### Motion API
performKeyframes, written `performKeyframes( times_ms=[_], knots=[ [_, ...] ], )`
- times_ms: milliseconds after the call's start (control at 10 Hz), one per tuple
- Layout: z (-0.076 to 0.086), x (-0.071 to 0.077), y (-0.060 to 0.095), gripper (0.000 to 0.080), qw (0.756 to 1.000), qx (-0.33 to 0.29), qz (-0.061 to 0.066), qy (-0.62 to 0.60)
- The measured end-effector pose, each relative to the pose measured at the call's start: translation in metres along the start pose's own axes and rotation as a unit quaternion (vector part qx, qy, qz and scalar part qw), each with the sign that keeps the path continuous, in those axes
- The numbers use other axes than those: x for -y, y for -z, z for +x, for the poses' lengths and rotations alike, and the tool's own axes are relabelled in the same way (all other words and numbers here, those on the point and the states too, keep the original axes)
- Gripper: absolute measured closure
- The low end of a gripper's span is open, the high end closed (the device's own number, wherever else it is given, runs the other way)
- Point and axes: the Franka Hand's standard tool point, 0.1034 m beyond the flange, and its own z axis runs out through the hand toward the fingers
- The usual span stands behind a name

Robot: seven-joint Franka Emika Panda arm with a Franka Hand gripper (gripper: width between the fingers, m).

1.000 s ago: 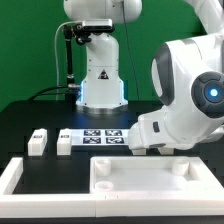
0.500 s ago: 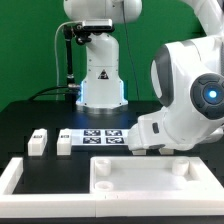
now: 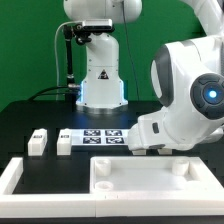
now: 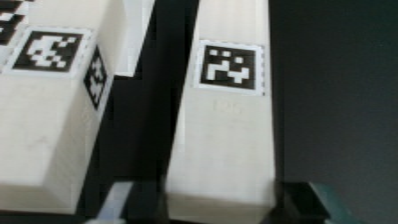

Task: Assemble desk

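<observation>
Straddling one white leg [image 4: 228, 130] along its length, my gripper [image 4: 226, 196] stands narrow, barely wider than the block. One finger [image 4: 128, 200] sits right beside one long side and the other right beside the opposite side. I cannot tell from the wrist view whether they are pressing on the block or only standing close to it. The leg lies flat on the black table [image 4: 338, 90], with its square black-and-white tag [image 4: 226, 67] facing my camera near the end far from my fingers.

A second leg [image 4: 50, 130] lies just beside it, nearly parallel, with a thin dark gap between the two. It shows one tag on its upper face and another on the side facing the gap.

In the exterior view my arm [image 3: 185, 90] fills the right of the frame, bent low over the table, and its white bulk hides both of those legs. The marker board [image 3: 100, 138] lies at the centre of the frame, its right end just beside my wrist. Two more legs [image 3: 37, 141] stand side by side but apart at middle left, beside the board. The tabletop panel [image 3: 150, 180] lies flat at lower right, close in front of the leg between my fingers. The border rail [image 3: 18, 178] runs through the lower left corner. My base [image 3: 100, 75] rises at upper centre.
</observation>
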Motion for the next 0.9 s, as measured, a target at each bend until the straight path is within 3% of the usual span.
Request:
performKeyframes(
  times_ms=[400, 700, 800, 900],
  knots=[
    [-0.002, 0.0, 0.002, 0.0518, 1.0, 0.003, 0.001, 0.002],
    [-0.033, -0.007, 0.067, 0.0517, 1.0, -0.024, 0.008, 0.016],
    [-0.046, -0.008, 0.08, 0.0517, 1.0, -0.022, 0.008, 0.017],
    [-0.044, -0.008, 0.085, 0.0517, 0.999, -0.04, 0.008, 0.016]
  ],
)
